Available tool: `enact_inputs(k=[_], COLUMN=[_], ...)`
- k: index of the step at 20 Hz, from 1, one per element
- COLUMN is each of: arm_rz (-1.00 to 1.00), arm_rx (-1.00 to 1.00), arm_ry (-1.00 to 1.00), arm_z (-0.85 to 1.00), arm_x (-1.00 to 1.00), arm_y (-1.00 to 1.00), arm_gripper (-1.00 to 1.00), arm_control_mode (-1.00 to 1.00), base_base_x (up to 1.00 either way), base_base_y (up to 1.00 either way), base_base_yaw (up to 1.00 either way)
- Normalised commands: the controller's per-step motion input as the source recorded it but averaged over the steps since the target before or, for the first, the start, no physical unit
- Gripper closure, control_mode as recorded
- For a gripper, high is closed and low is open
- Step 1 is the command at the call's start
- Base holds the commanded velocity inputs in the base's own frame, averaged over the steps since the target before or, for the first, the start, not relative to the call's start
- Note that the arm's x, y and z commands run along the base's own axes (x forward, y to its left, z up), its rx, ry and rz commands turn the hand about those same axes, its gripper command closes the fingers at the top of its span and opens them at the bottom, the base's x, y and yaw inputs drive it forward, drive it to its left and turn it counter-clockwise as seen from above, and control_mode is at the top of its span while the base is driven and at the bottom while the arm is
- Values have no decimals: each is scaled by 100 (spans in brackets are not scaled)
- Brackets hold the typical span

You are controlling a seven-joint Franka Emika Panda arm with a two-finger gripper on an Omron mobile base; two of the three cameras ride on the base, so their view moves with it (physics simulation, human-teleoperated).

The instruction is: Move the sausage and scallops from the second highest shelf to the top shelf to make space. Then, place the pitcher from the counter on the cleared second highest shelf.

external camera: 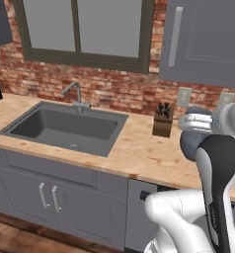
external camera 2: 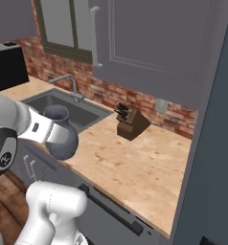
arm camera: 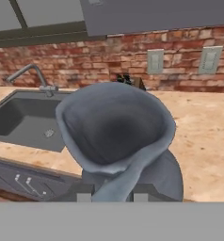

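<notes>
Above the worktop's (external camera 2: pixel 135 167) front edge, right of the sink (external camera: pixel 65 126), the gripper (arm camera: pixel 113 195) is clenched on the blue-grey pitcher's (external camera 2: pixel 61 136) loop handle, holding it aloft. Hanging from one handle, the pitcher may swing or slip, or clip the knife block (external camera 2: pixel 130 125).

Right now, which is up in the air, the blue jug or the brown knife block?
The blue-grey pitcher: the pincer holds it above the counter. The knife block stands by the brick wall.
</notes>
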Motion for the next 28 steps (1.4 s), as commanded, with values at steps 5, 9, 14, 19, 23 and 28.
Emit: enact_inputs(k=[5,9,14,19,23,28], arm_rz=[0,0,0,0,0,0], arm_rx=[0,0,0,0,0,0], arm_ry=[0,0,0,0,0,0], arm_z=[0,0,0,0,0,0], arm_x=[0,0,0,0,0,0], arm_y=[0,0,0,0,0,0], arm_gripper=[100,100,100,100,100,100], arm_control_mode=[100,100,100,100,100,100], base_base_x=[-74,-64,-62,-62,-22,0], base_base_y=[86,95,48,6,-4,-37], base_base_yaw=[-7,-35,-57,-63,-52,-33])
